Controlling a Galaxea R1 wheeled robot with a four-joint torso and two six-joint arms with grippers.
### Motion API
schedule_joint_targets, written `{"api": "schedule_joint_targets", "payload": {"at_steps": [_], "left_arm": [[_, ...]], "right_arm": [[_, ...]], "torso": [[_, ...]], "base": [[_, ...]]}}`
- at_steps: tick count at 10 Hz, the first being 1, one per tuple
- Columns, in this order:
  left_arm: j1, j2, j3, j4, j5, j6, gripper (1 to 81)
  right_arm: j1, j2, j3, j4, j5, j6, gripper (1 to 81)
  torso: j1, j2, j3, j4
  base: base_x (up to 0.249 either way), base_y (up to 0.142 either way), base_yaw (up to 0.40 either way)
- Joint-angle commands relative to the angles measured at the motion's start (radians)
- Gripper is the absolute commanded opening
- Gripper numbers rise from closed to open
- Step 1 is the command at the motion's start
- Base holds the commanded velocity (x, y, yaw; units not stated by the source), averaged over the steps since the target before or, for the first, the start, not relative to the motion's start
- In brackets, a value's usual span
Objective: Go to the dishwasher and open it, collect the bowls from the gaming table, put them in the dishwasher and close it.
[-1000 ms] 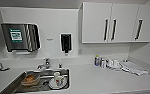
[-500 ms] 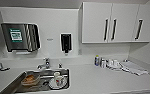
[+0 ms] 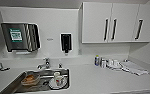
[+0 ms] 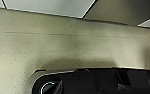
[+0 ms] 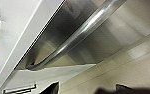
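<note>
Three views, kitchen counter ahead.
Sink [image 3: 21,83]: head view, 7 o'clock; holds a mug [image 3: 58,78] and dishes.
Wall: towel dispenser [image 3: 20,37] at 10 o'clock, soap dispenser [image 3: 65,42] centre.
Cupboards [image 3: 116,22]: 2 o'clock, shut.
Dishwasher [image 5: 111,37]: right wrist view, steel front, bar handle [image 5: 78,35] close to camera.
Left wrist: speckled floor [image 4: 66,50].
Grippers: cannot tell whether wide or narrow.

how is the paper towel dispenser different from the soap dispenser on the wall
The paper towel dispenser is wide, grey and metallic-looking, with a green-and-white label; the soap dispenser is narrow, upright, black and shows no label. The towel dispenser hangs left of the tap, the soap dispenser to its right. Both are mounted on the white wall above the sink.
</note>
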Motion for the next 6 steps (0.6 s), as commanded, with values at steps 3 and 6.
{"api": "schedule_joint_targets", "payload": {"at_steps": [3,6], "left_arm": [[-0.073,-0.015,0.005,-0.002,0.036,-0.002,81.1],[-0.072,-0.01,0.005,-0.002,0.036,-0.002,81.1]], "right_arm": [[0.136,0.021,-0.06,0.021,-0.032,0.166,81.1],[0.167,0.031,-0.074,0.025,-0.031,0.239,81.1]], "torso": [[0.0,0.0,0.0,0.0],[0.001,0.0,0.0,0.0]], "base": [[0.0,0.0,0.0],[0.0,0.0,0.0]]}}
